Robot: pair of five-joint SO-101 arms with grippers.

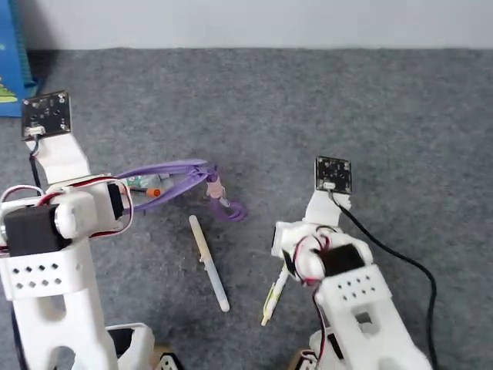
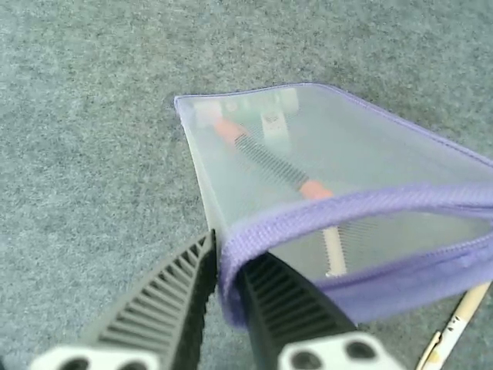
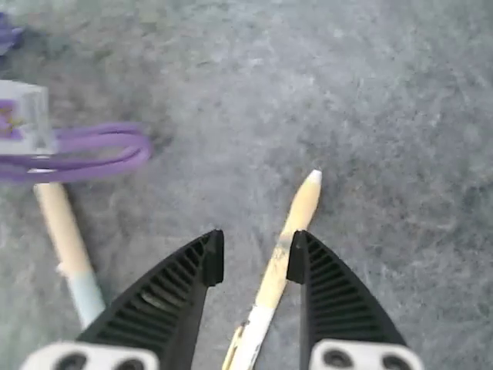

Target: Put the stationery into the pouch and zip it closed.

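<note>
The left gripper (image 2: 229,250) is clamped tight on the purple zipper edge of the pouch (image 2: 308,154), right at one end of the opening, and the mouth stands open. Through the clear side you can see a pen with orange bits (image 2: 266,158) lying inside. The right gripper (image 3: 254,250) sits low over the grey mat (image 1: 370,108) with its fingers spread. A cream pen (image 3: 296,220) lies between them, close against one finger but not pinched. A second pen (image 1: 209,264), cream and pale blue, lies loose between the two arms, its top end near the pouch's purple strap (image 3: 96,150). There's lots of bare mat past the pouch up to the back wall (image 1: 254,23), and out beyond the right arm too.
</note>
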